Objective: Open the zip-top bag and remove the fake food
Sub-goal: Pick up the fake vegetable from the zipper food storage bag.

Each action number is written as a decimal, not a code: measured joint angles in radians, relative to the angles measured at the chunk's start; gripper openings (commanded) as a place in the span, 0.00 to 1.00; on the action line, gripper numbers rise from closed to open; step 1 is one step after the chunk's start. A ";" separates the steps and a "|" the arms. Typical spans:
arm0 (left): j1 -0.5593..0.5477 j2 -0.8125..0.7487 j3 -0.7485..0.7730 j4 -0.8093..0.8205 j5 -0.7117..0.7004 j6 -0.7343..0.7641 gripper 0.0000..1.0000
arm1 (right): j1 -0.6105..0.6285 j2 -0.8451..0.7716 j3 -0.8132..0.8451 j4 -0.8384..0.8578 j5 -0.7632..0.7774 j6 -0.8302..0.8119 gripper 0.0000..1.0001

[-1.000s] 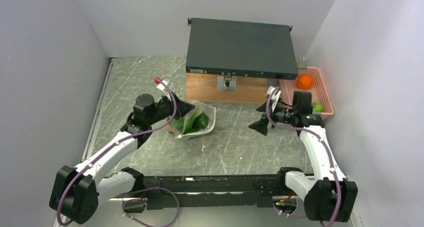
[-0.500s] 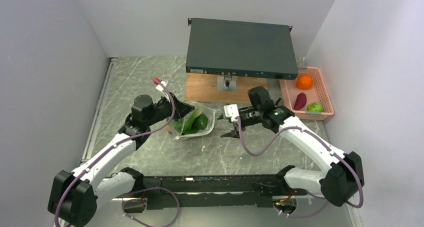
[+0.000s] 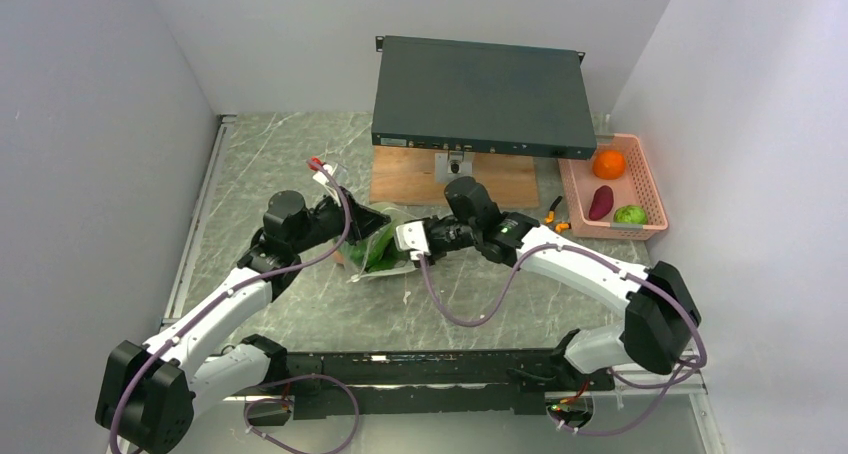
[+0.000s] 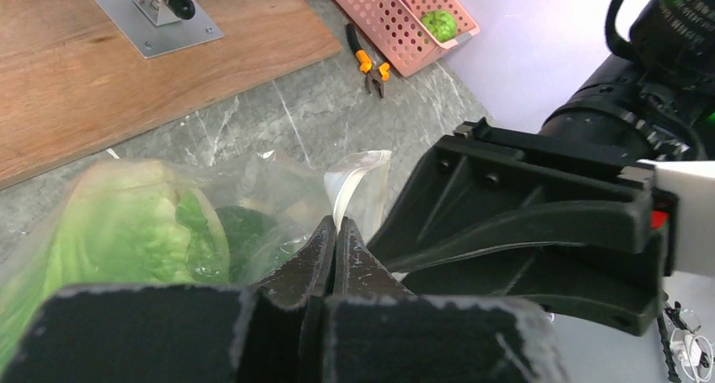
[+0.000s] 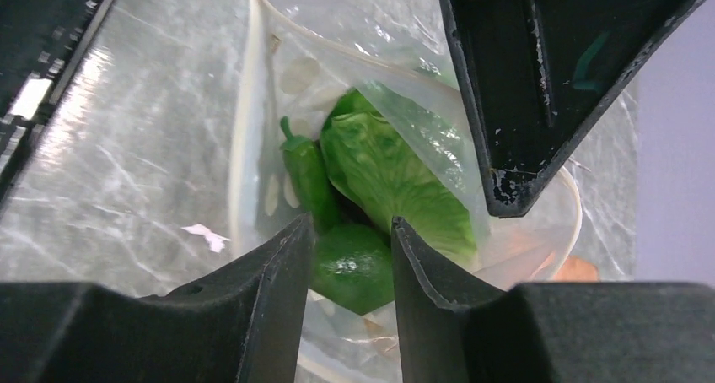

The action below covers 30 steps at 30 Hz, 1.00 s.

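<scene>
The zip-top bag (image 3: 372,259) lies mid-table with its mouth held open. My left gripper (image 3: 384,217) (image 4: 335,224) is shut on the bag's rim (image 4: 358,176), which stands up between its pads. My right gripper (image 3: 393,246) (image 5: 350,223) reaches into the mouth, and its fingers are still above a round green piece (image 5: 354,269), not touching it. Also inside are leafy lettuce (image 5: 388,172) (image 4: 126,223) and a small green pepper (image 5: 305,176). More fake food sits in the pink basket (image 3: 652,186): an orange ball (image 3: 608,163), a dark purple piece (image 3: 601,201) and a round green piece (image 3: 630,214).
A dark flat box (image 3: 478,94) rests on a metal stand above a wooden board (image 3: 400,179) behind the bag. Orange-handled pliers (image 3: 553,214) (image 4: 368,62) lie between the board and the basket. Grey walls close in on both sides.
My right arm has swung left from beside the basket to the bag, and its jaws have narrowed to part open. The left gripper has kept its hold on the rim.
</scene>
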 measured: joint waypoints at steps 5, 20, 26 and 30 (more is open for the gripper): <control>0.000 0.000 0.000 0.010 0.017 -0.003 0.00 | 0.032 0.039 -0.002 0.058 0.085 -0.043 0.41; 0.001 -0.003 -0.004 0.071 0.044 -0.034 0.00 | 0.129 0.122 -0.011 0.145 0.203 -0.232 0.64; 0.001 -0.003 -0.013 0.101 0.061 -0.057 0.00 | 0.151 0.138 -0.027 0.153 0.227 -0.299 0.68; 0.001 -0.002 -0.015 0.120 0.074 -0.074 0.00 | 0.172 0.148 -0.050 0.180 0.240 -0.332 0.77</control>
